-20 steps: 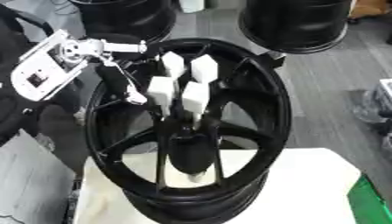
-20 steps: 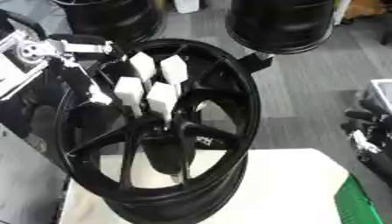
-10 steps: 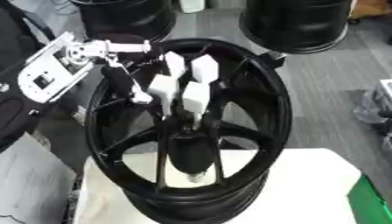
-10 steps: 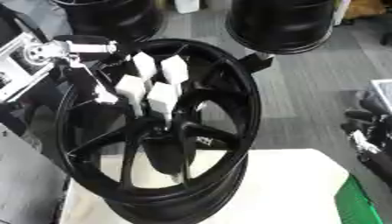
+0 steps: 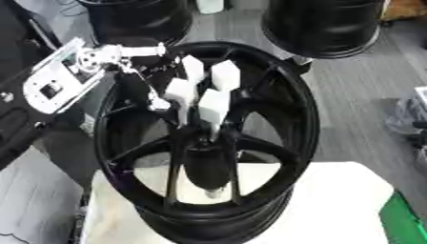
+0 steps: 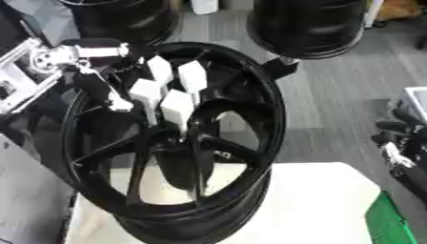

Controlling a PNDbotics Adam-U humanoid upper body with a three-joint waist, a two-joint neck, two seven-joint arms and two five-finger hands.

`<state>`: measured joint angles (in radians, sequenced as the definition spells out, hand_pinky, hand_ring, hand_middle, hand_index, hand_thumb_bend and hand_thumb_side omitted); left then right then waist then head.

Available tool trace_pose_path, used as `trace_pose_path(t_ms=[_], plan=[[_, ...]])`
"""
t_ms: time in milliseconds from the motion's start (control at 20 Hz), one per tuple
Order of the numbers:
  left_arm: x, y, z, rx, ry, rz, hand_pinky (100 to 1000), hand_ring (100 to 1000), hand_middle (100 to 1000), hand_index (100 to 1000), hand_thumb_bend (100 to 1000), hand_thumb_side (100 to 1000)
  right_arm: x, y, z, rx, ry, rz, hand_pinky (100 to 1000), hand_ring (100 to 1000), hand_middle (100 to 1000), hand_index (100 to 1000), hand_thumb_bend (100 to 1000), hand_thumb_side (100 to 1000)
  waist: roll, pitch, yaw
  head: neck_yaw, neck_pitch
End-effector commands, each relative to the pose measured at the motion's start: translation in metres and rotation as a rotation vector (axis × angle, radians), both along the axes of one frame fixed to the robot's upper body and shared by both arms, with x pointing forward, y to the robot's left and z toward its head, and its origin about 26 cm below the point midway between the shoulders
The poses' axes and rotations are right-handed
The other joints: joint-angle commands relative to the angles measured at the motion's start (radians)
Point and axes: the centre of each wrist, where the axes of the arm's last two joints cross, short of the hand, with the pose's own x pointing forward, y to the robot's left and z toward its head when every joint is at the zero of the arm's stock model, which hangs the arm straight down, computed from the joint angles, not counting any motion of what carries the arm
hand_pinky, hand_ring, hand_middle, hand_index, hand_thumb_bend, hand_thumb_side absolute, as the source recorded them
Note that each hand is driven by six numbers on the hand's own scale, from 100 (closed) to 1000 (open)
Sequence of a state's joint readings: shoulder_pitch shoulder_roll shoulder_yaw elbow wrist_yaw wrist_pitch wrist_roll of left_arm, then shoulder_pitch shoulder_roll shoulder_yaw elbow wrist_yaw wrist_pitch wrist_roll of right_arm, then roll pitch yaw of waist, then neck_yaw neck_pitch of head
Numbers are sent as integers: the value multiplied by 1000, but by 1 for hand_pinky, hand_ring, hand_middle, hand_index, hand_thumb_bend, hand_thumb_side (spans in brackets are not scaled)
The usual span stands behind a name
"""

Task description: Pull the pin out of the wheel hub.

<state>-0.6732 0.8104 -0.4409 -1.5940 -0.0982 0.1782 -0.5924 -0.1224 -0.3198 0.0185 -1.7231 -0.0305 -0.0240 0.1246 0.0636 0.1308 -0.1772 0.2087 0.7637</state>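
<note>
Even indoor light, fairly bright, no hard shadows. Both views soft, blurred throughout. White fingertips [image 5: 213,102] nearly blown out; faint sheen on black wheel [image 5: 296,114]. Background barrels [image 5: 330,24] unfocused.

Wheel hub [image 5: 250,143] showing black painted metal, smooth, semi-glossy, rim catching soft highlights. Worktop [image 5: 342,205] looking white, matt, smooth. Left hand [image 5: 200,95] wearing white fingertip pads [image 5: 223,75], matt, plastic-like; linkage behind them showing bare silver metal, shiny. Left arm bracket [image 5: 54,78] showing white plate with silver joints, smooth. Floor [image 5: 359,90] looking grey, matt, plank-patterned. Spare wheels [image 5: 325,24] behind showing same black finish, dull sheen. Green item [image 5: 409,224] at lower right corner looking smooth, material unclear.
</note>
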Motion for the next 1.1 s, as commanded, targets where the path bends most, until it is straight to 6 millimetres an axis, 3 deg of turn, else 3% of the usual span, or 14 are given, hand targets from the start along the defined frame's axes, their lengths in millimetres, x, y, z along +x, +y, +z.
trace_pose_path(t_ms=[50, 450, 750, 900, 1100], plan=[[-7, 9, 26, -6, -58, -4, 543, 360, 317, 436, 172, 100, 1, -3, 5, -4, -16, -4, 792, 733, 761, 939, 100, 428, -4, -21, 1, -1, 6], [-34, 34, 70, -55, -198, 40, 548, 361, 321, 442, 182, 100, 1, -5, 5, -4, -14, -13, 792, 732, 760, 939, 100, 428, -6, -22, 3, -9, 4], [-61, 77, 111, -132, -401, 207, 560, 373, 335, 457, 205, 100, 0, -7, 4, -5, -12, -23, 792, 733, 760, 939, 100, 429, -6, -23, 16, -11, 3], [-65, 112, 109, -134, -462, 393, 557, 375, 340, 461, 216, 100, 0, -8, 3, -5, -10, -33, 793, 733, 760, 939, 100, 429, -6, -25, 23, -14, 2], [-57, 166, 78, -107, -435, 672, 559, 391, 356, 475, 230, 100, 0, -8, 3, -4, -10, -34, 793, 733, 760, 939, 100, 429, -8, -26, 27, -17, -1]])
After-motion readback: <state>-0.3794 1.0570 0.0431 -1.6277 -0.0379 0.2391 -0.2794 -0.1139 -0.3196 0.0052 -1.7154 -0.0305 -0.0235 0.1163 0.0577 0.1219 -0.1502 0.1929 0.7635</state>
